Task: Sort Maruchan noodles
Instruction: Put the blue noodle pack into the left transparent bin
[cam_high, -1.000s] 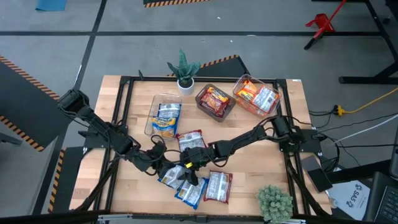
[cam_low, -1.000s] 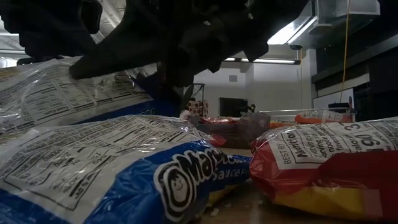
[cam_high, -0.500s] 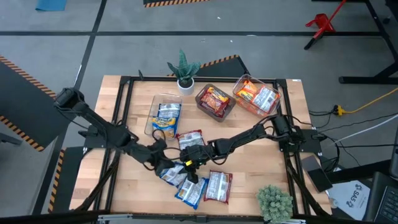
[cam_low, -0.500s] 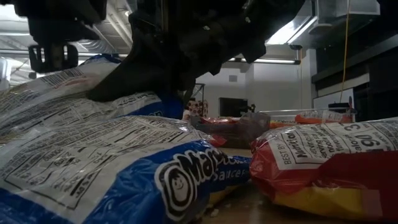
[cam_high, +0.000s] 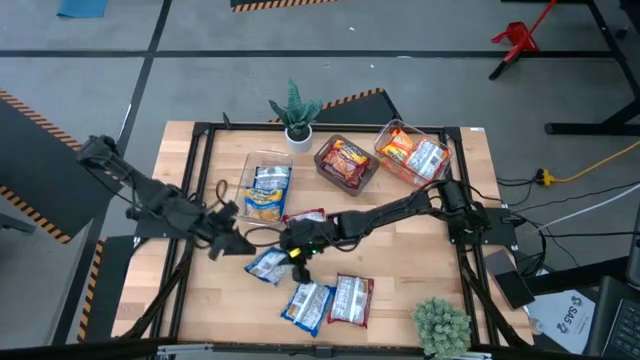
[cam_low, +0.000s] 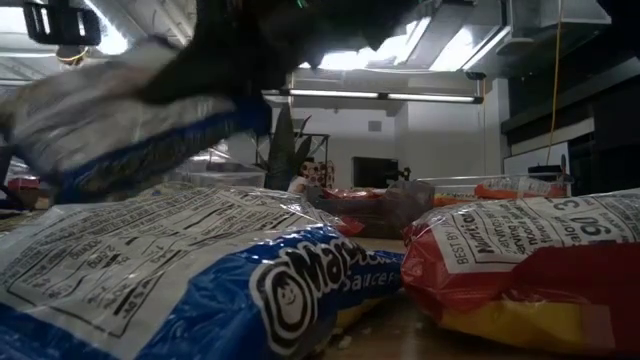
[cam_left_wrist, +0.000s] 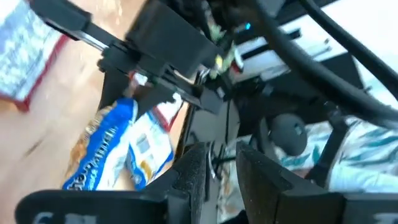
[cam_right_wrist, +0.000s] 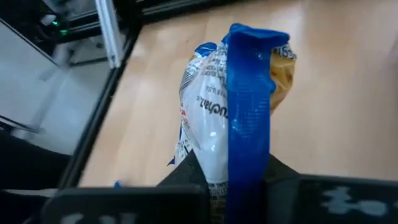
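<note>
High view: right arm lifts a blue packet over the sorting table

High view shows a pale wooden table (cam_high: 420, 275) framed in black rails, standing on a grey floor marked with orange-and-black hazard tape (cam_high: 30, 105). A red stand (cam_high: 518, 38) sits on the floor far behind the right gripper (cam_high: 297, 247), and a yellow cable (cam_high: 590, 165) trails off beyond the table's edge. The low view looks across to a white wall and ceiling strip lights.

The right gripper is clenched on a blue-and-white Maruchan packet (cam_high: 268, 264), held clear of the boards; the right wrist view shows its blue seam edge (cam_right_wrist: 249, 112) rising straight from between the fingers. The left gripper (cam_high: 222, 245) hovers just beside that packet, its fingers nearly together and holding nothing.

Behind the right gripper stand three clear bins: one (cam_high: 262, 188) holds blue-yellow packets, the next (cam_high: 346, 162) red ones, the furthest (cam_high: 413, 152) orange ones. A red packet (cam_high: 306, 222) lies on the table just beyond the gripper. Nearer the table's front edge lie a blue packet (cam_high: 306, 303) and a red-trimmed one (cam_high: 350, 299), side by side. Two potted plants (cam_high: 296, 112) (cam_high: 441, 325) mark opposite ends.
</note>
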